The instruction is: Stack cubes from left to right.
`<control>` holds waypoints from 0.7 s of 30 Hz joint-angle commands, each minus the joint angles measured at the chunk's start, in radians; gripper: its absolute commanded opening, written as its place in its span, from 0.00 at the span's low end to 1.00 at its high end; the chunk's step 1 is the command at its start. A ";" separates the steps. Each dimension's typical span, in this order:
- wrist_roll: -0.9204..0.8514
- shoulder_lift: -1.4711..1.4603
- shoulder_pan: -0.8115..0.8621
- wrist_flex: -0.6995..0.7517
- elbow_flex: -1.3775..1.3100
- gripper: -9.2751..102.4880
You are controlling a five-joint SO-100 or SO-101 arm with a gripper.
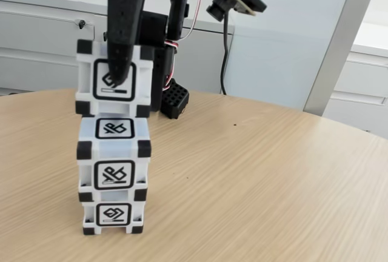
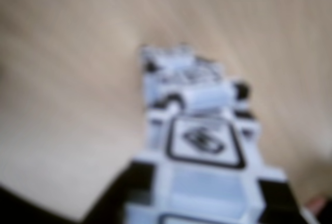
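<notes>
Gripping top cube (image 1: 114, 79) | black fingers (image 1: 123, 62) closed on it | atop two stacked cubes (image 1: 114, 177)

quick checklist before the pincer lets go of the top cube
1. Grip: the pincer is closed on the top cube: ok.
2. Base: the bottom cube sits flat on the table, with the middle cube on it: ok.
3. Seating: the top cube appears to rest on the middle cube, but a gap can't be ruled out in the fixed view: cannot tell.
4. Alignment: the top cube's edges look roughly in line with those of the cubes below: ok.
5. Wrist view check: too blurred to confirm centring: cannot tell.
6. Surroundings: nothing lies against the stack: ok.
</notes>
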 commanded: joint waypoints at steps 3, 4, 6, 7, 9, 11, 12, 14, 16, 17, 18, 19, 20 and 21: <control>0.026 0.023 -0.005 -0.008 -0.083 0.23; 0.026 0.023 -0.005 -0.005 -0.100 0.23; 0.026 0.023 -0.005 -0.002 -0.117 0.23; 0.026 0.021 -0.005 -0.006 -0.117 0.23; 0.021 0.006 -0.005 -0.011 -0.112 0.23; 0.005 0.005 -0.006 -0.012 -0.106 0.23; 0.003 0.005 -0.006 -0.012 -0.104 0.23; 0.003 0.003 -0.006 -0.012 -0.104 0.23; -0.002 0.003 -0.006 -0.014 -0.104 0.23; -0.003 0.003 -0.006 -0.014 -0.104 0.23; -0.005 0.003 -0.006 -0.018 -0.104 0.23; -0.003 0.003 -0.006 -0.029 -0.104 0.23; 0.003 0.003 -0.006 -0.048 -0.104 0.23; 0.006 0.003 -0.005 -0.066 -0.104 0.23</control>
